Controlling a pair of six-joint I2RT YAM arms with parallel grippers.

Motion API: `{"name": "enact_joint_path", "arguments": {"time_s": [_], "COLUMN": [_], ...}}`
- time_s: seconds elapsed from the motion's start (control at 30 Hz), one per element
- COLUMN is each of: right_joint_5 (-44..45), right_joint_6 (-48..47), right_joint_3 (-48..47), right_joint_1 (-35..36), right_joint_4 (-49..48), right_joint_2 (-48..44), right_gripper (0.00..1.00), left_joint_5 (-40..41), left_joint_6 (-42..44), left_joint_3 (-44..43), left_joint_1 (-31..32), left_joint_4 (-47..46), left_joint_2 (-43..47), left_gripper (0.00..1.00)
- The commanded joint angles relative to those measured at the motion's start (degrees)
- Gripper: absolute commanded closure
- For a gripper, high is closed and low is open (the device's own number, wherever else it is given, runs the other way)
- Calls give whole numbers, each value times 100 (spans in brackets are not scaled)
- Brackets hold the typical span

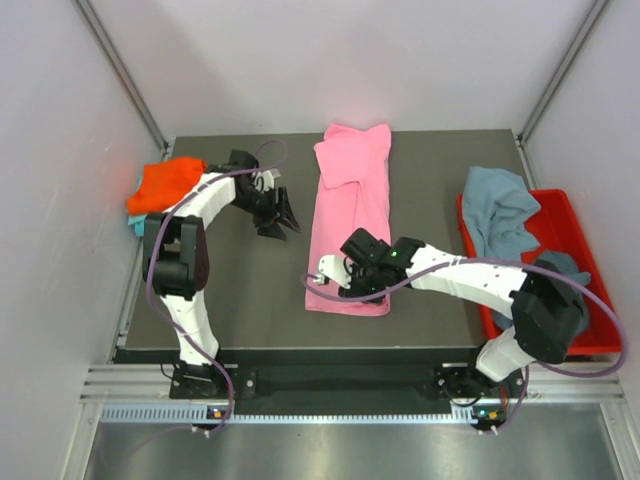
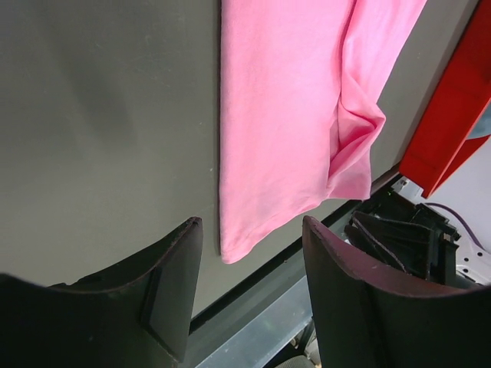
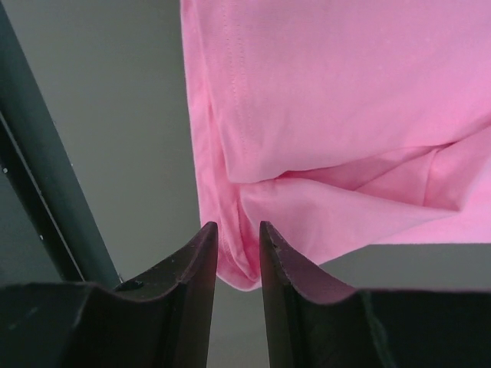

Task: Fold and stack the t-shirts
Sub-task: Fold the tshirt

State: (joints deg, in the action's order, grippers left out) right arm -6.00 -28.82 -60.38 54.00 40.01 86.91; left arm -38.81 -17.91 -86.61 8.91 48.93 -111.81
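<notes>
A large pink t-shirt (image 1: 350, 210) lies folded into a long strip down the middle of the table; it also shows in the left wrist view (image 2: 291, 115) and the right wrist view (image 3: 345, 92). My right gripper (image 1: 328, 275) is at its near left corner, and its jaws (image 3: 238, 226) are part open above the bunched pink corner, with nothing pinched between them. My left gripper (image 1: 280, 222) is open and empty over bare table, left of the strip (image 2: 249, 222). An orange t-shirt (image 1: 165, 185) lies on a teal one (image 1: 135, 225) at the far left.
A red bin (image 1: 560, 215) stands at the right edge of the table, also seen in the left wrist view (image 2: 453, 100). A grey-blue t-shirt (image 1: 497, 210) hangs over its left rim and a dark slate one (image 1: 565, 275) lies inside. White walls enclose three sides.
</notes>
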Motion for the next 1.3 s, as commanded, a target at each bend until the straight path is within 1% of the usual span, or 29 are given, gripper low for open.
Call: {"name": "enact_joint_path", "arguments": {"time_s": [0.0,0.43,0.57,0.67,0.73,0.77,0.83,0.87,0.93,0.97,1.27], "right_joint_5": [-112,239,406,574,722,749,846,863,916,934,820], "right_joint_6": [-133,-265,-282,-308,-309,-300,-291,-282,-291,-274,-291], "right_joint_3": [-88,70,70,79,62,53,44,44,26,18,-132], "right_joint_1": [155,181,181,190,190,190,190,199,199,199,199], "right_joint_4": [139,16,-142,-221,-248,-274,-318,-336,-371,-362,-214], "right_joint_2": [-25,256,396,475,476,484,476,484,476,467,274], "right_gripper": [71,69,75,75,78,83,89,94,99,100,100], "left_joint_5": [-162,-233,-224,-250,-250,-250,-250,-259,-250,-241,-206], "left_joint_6": [-54,-160,-177,-195,-213,-213,-230,-239,-239,-239,-230], "left_joint_3": [-181,-49,-41,-5,3,4,4,4,4,12,83], "left_joint_1": [-47,-100,-117,-126,-126,-126,-126,-126,-126,-126,-135], "left_joint_4": [-76,-190,-199,-208,-217,-226,-243,-261,-270,-270,-278], "left_joint_2": [54,159,168,186,195,186,203,195,203,212,238], "left_gripper": [41,40,40,40,40,40,40,40,40,40,40]}}
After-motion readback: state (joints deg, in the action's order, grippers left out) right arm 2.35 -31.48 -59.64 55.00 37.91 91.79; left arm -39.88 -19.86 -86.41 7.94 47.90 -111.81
